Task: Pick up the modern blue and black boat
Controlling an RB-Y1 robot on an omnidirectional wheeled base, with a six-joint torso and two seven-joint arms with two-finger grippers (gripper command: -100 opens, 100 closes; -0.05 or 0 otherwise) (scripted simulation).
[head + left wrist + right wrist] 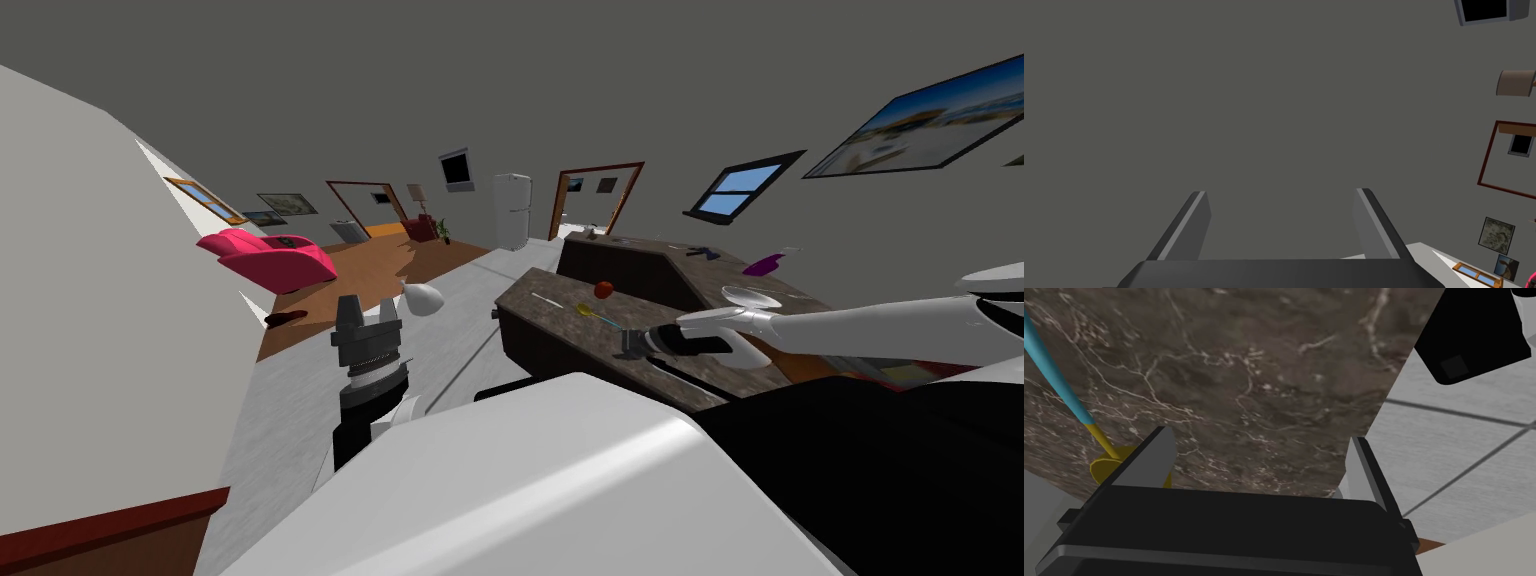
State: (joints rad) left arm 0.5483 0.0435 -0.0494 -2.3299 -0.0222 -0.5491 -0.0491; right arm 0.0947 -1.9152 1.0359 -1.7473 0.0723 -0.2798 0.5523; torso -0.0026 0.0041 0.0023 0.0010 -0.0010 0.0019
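A small dark blue and black object (707, 253), possibly the boat, lies on the far, higher part of the dark marble counter (560, 330); it is too small to make out. My right gripper (628, 343) hangs open over the counter's near part, well short of that object. In the right wrist view the right gripper (1259, 438) is empty above the marble top (1239, 383), near its edge, with a blue and yellow utensil (1064, 395) beside one finger. My left gripper (367, 318) is raised over the floor, and in the left wrist view it (1281, 194) is open and empty.
On the counter lie a red apple (603, 289), the utensil (592, 315), a white bowl (750, 296) and a purple item (765, 265). A white rounded object (422, 296) sits on the grey tiled floor. A pink armchair (268, 258) and a white fridge (512, 210) stand farther off.
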